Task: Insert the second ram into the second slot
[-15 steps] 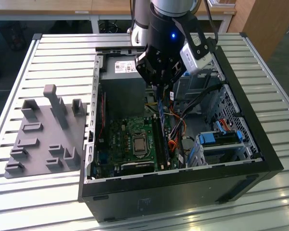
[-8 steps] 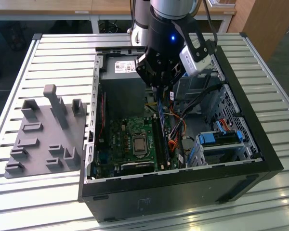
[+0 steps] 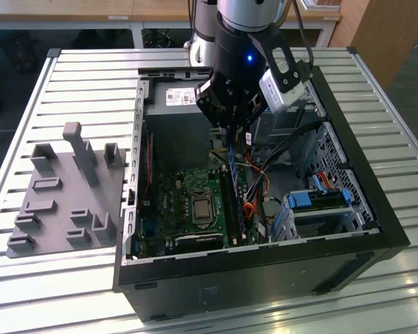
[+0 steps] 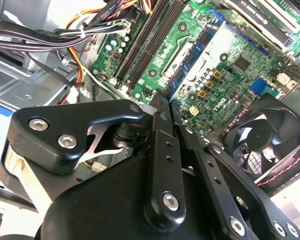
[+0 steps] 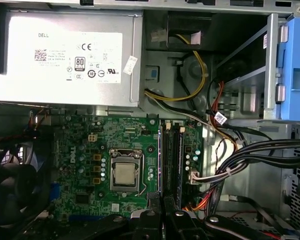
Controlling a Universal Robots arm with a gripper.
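On the exterior view's left a grey tray (image 3: 56, 202) lies on the table (image 3: 90, 76), well apart from the work. In the middle, over the open case (image 3: 265, 278), the gripper (image 3: 231, 139) hangs with its jaws clamped, as it seems, on the second ram (image 3: 232, 163), a thin blue stick that points down at the slots (image 5: 171, 155) beside the socket (image 3: 198, 207); if it touches them I cannot tell. I judge the step in hand is the approach, the ram not yet seated, and the next move calls for its lower edge exactly in line with the free slot and a straight push, away from the cables (image 3: 282, 145) on the right.
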